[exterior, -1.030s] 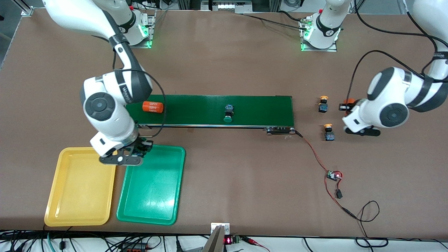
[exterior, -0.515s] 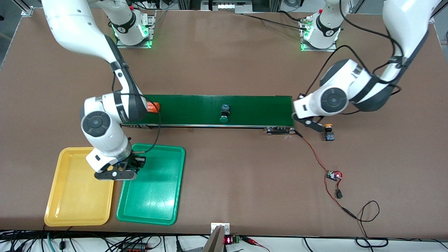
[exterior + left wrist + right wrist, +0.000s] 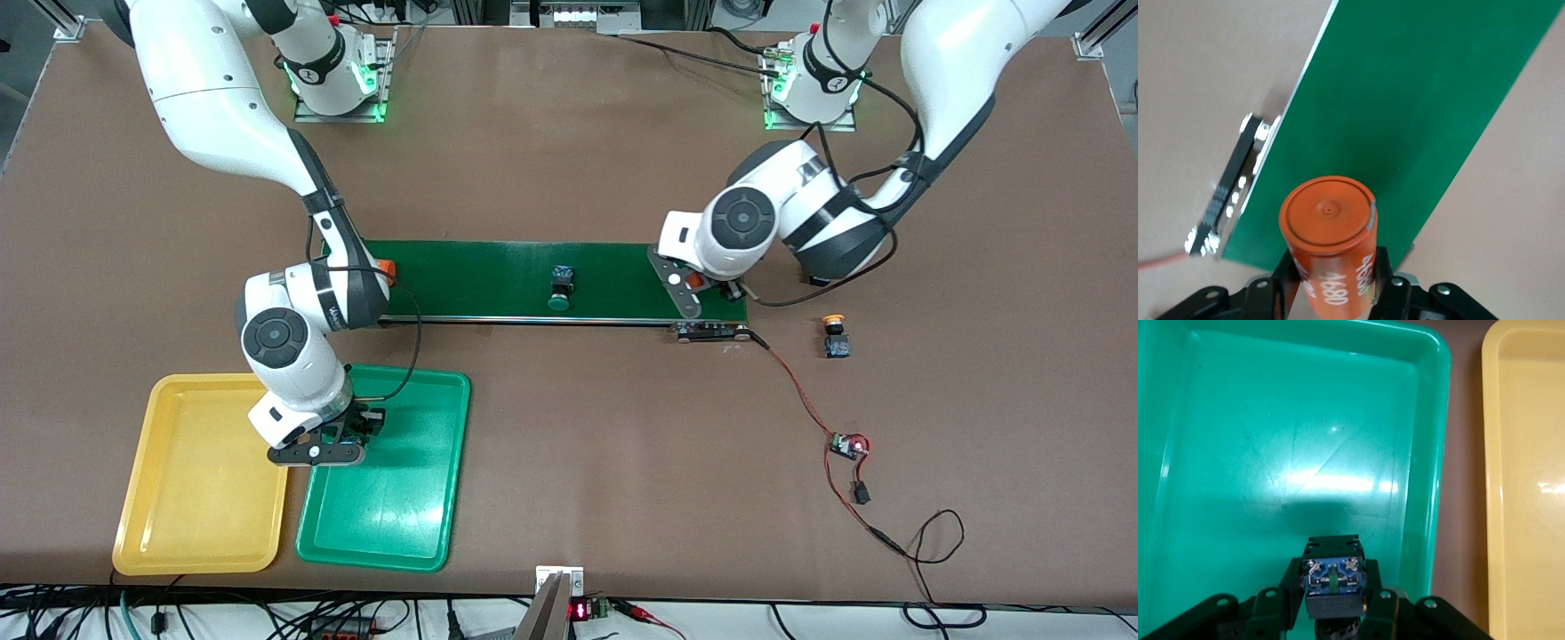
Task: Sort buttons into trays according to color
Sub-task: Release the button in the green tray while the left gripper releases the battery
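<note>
My right gripper (image 3: 356,433) hangs over the green tray (image 3: 400,498), by the edge next to the yellow tray (image 3: 196,480). It is shut on a button (image 3: 1331,583) with a black-and-blue body; the cap is hidden. In the right wrist view the right gripper (image 3: 1331,590) has the green tray (image 3: 1271,453) below it and the yellow tray (image 3: 1531,487) beside that. A green-capped button (image 3: 560,290) lies on the conveyor belt (image 3: 480,276). A yellow-capped button (image 3: 834,334) stands on the table past the belt's end. My left gripper (image 3: 702,286) is shut on an orange cylinder (image 3: 1331,233) over that belt end.
A second orange cylinder (image 3: 384,265) lies on the belt at the right arm's end, mostly hidden by the right arm. The belt's motor bracket (image 3: 711,332) and a red wire with a small circuit board (image 3: 845,444) lie on the table near the yellow-capped button.
The left arm carried the orange cylinder from beside the yellow-capped buttons to over the belt's end. The right gripper moved with its button farther over the green tray. The green-capped button drifted toward the right arm's end.
</note>
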